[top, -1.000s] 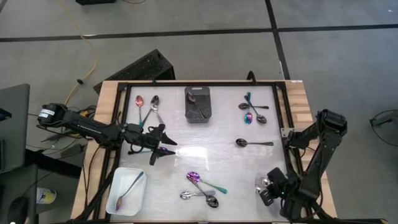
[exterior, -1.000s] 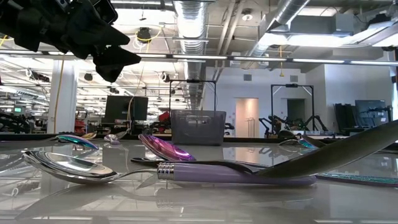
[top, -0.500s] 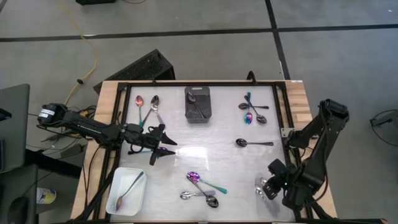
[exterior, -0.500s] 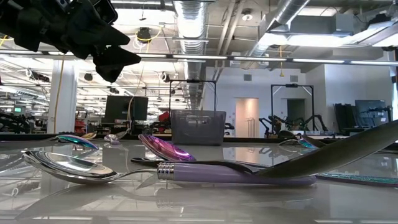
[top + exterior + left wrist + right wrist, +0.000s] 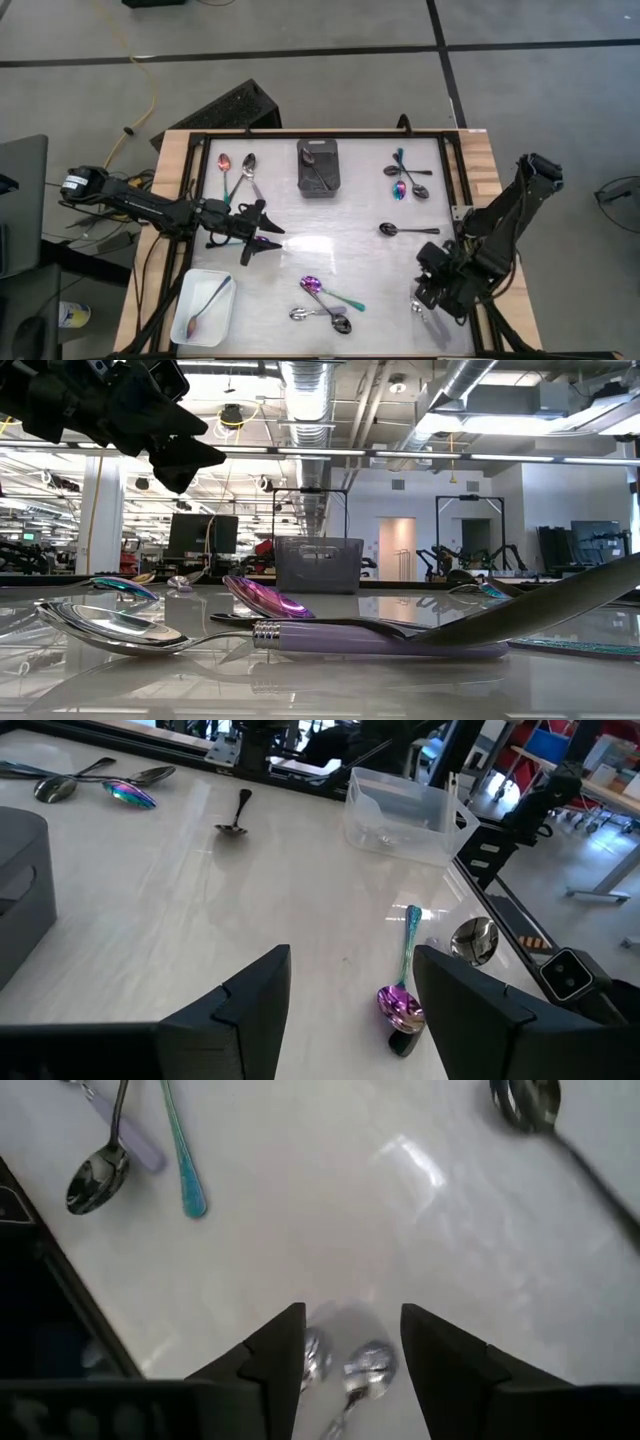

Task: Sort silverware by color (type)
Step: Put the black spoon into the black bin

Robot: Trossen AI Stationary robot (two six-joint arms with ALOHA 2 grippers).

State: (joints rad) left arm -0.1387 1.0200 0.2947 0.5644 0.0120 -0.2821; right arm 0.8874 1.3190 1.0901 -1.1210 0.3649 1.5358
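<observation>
- The right gripper (image 5: 424,300) is well above the table's (image 5: 340,225) near-right corner, fingers spread apart with nothing between them. In its wrist view a silver spoon (image 5: 362,1367) lies right under the gap between the fingers.
- The left gripper (image 5: 262,232) hangs over the left-middle of the table, fingers open too, empty.
- Spoons are scattered all over: a rainbow one and a silver one side by side at the far left (image 5: 236,172), a mixed bunch at the far right (image 5: 405,178), a lone black spoon (image 5: 407,230) right of centre, and a small pile at the near middle (image 5: 326,303) with rainbow, silver and dark ones crossed over each other.
- The black bin (image 5: 318,168) at the far middle has a dark spoon in it.
- The white tray (image 5: 190,299) at the near-left corner holds one spoon.
</observation>
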